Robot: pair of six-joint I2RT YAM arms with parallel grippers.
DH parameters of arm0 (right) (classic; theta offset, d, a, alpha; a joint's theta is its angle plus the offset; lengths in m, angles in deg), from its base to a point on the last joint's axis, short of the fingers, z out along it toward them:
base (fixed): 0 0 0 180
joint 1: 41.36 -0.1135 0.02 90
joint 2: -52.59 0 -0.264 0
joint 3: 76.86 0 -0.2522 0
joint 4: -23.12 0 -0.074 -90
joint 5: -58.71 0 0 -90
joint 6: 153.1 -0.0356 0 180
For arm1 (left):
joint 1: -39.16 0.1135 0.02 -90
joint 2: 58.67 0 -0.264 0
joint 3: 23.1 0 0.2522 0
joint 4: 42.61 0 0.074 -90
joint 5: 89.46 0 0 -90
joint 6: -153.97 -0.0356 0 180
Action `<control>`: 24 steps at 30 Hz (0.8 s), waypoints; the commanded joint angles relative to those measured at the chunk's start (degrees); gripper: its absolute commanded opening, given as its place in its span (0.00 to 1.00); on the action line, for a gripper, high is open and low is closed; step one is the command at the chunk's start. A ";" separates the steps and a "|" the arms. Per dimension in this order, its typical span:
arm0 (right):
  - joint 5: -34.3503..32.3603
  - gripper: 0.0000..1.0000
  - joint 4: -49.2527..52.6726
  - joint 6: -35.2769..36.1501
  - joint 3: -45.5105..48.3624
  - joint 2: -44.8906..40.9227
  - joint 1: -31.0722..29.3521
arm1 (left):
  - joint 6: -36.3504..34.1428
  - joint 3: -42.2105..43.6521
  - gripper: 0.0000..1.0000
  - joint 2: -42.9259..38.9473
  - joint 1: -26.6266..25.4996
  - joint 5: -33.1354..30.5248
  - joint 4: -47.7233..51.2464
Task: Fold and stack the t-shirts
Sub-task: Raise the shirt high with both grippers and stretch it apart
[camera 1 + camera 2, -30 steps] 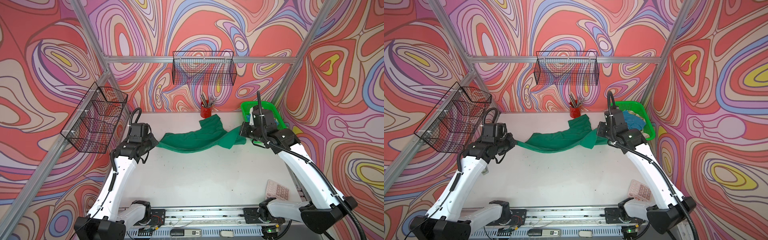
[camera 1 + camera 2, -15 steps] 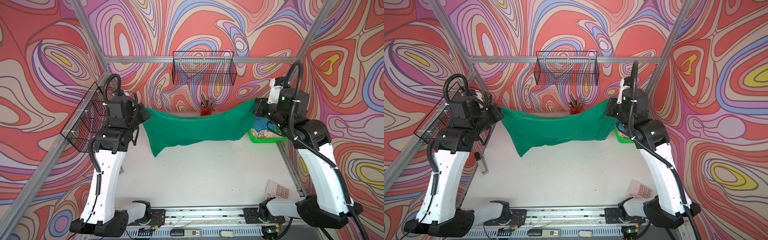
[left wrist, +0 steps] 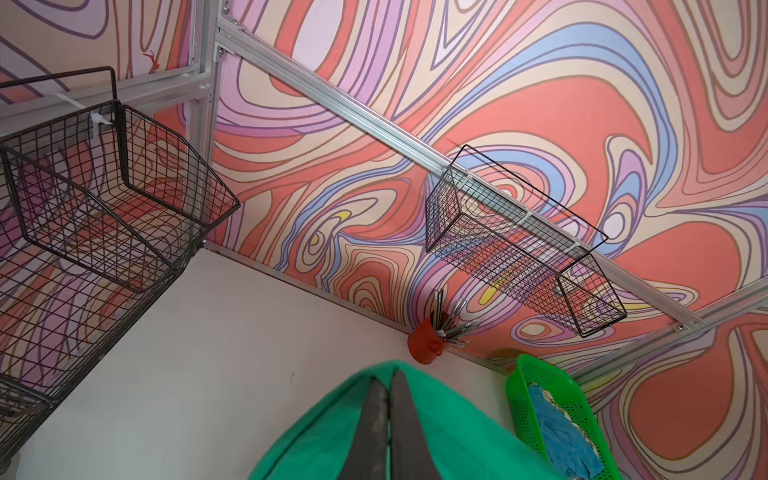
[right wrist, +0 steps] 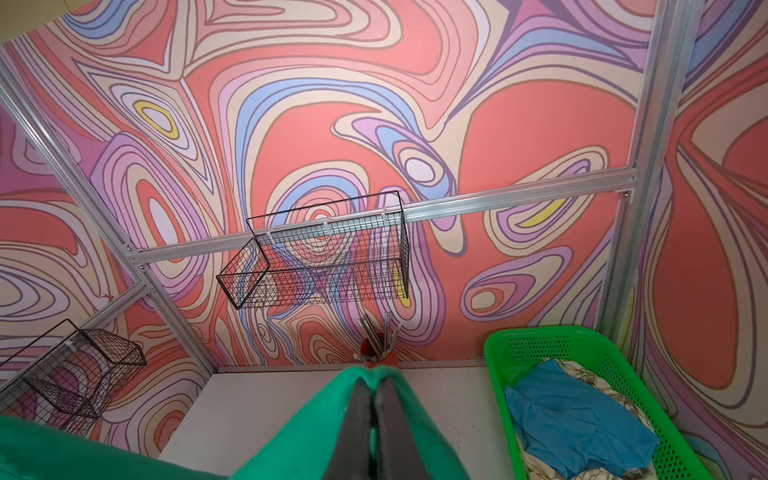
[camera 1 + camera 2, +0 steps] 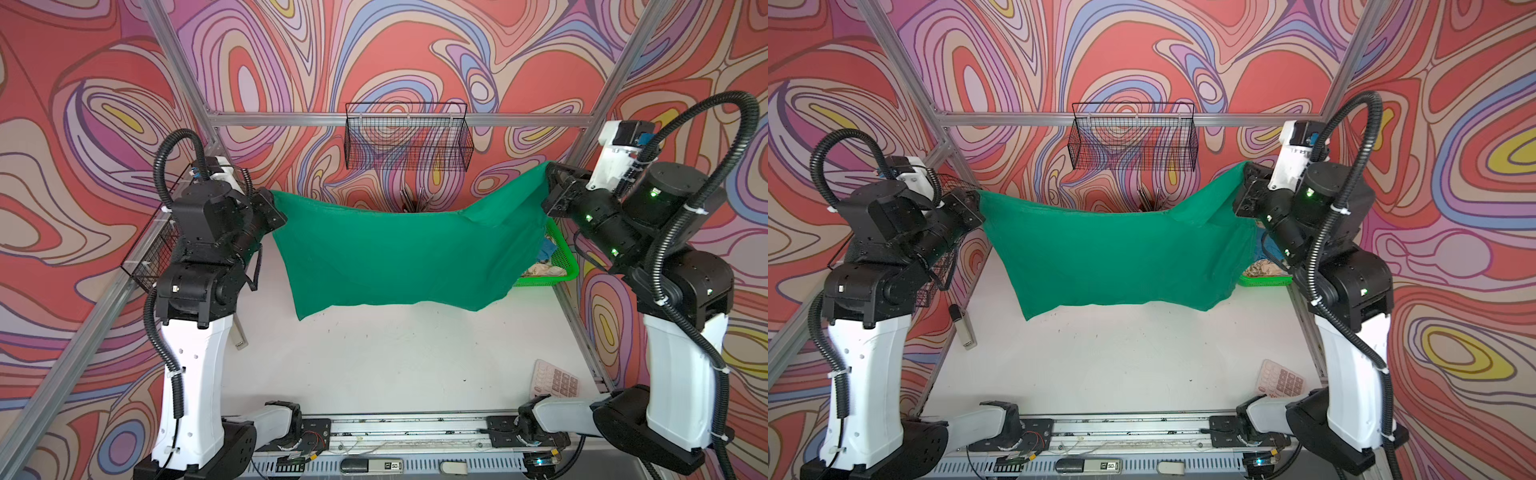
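The dark green t-shirt (image 5: 407,257) (image 5: 1121,257) hangs spread out in the air above the white table (image 5: 395,361), held by two top corners. My left gripper (image 5: 276,203) (image 3: 388,376) is shut on its left corner, and the cloth wraps over the fingers (image 3: 374,428). My right gripper (image 5: 548,183) (image 4: 376,376) is shut on the right corner, which sits higher. The shirt's lower edge hangs clear of the table. A light blue t-shirt (image 4: 573,419) lies crumpled on a cream patterned one (image 4: 598,374) in the bright green basket (image 4: 540,336).
The green basket (image 5: 567,266) stands at the back right of the table. A red cup of pens (image 3: 424,343) sits against the back wall. Black wire baskets hang on the back wall (image 5: 409,141) and the left wall (image 5: 153,249). A pink calculator (image 5: 555,380) lies front right, and a small grey device (image 5: 963,326) at the left edge.
Both arms have risen from the table and moved apart. The green t-shirt went from a heap on the table to hanging spread between them.
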 commanded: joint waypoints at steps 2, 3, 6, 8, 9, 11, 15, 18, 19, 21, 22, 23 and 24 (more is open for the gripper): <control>4.73 0.00 -2.85 2.11 -1.07 -3.23 0.31 | -1.99 -2.41 0.00 -2.92 0.22 -1.18 -0.92; 5.69 0.00 -3.49 2.08 -1.11 -3.89 0.25 | -2.34 -2.66 0.00 -3.66 0.22 -1.49 -1.11; 8.47 0.00 -5.25 2.47 -1.83 -5.24 0.25 | -2.55 -4.46 0.00 -4.85 0.22 -2.18 -0.83; 10.79 0.00 -6.57 2.83 -2.94 -5.73 0.27 | -2.73 -6.49 0.00 -5.13 0.22 -2.51 -0.57; 11.63 0.00 -7.32 3.07 -3.35 -6.04 0.28 | -2.86 -7.31 0.00 -5.24 0.22 -2.58 -0.57; 12.88 0.00 -8.45 3.61 -4.46 -6.39 0.25 | -3.27 -9.34 0.00 -5.41 0.14 -2.97 -0.44; 15.22 0.00 -9.20 4.32 -6.55 -7.28 0.30 | -3.72 -11.29 0.00 -6.85 0.13 -3.46 -0.77; 16.67 0.00 -9.59 3.68 -6.83 -8.40 0.26 | -3.80 -11.52 0.00 -8.62 0.13 -3.53 -0.95; 16.95 0.00 -9.69 3.52 -6.87 -8.74 0.31 | -3.84 -11.57 0.00 -9.22 0.09 -3.59 -0.95; 16.90 0.00 -9.43 3.10 -7.09 -9.16 0.25 | -4.32 -11.65 0.00 -10.11 -0.09 -3.94 -1.06; 16.46 0.00 -9.13 3.01 -7.46 -9.25 0.31 | -4.82 -11.80 0.00 -10.36 -0.30 -4.09 -1.30; 16.06 0.00 -8.81 3.00 -7.85 -9.17 0.25 | -5.30 -12.27 0.00 -10.33 -0.71 -4.35 -1.39; 15.48 0.00 -8.85 3.05 -8.05 -9.10 0.25 | -5.73 -12.65 0.00 -10.11 -1.11 -4.57 -1.50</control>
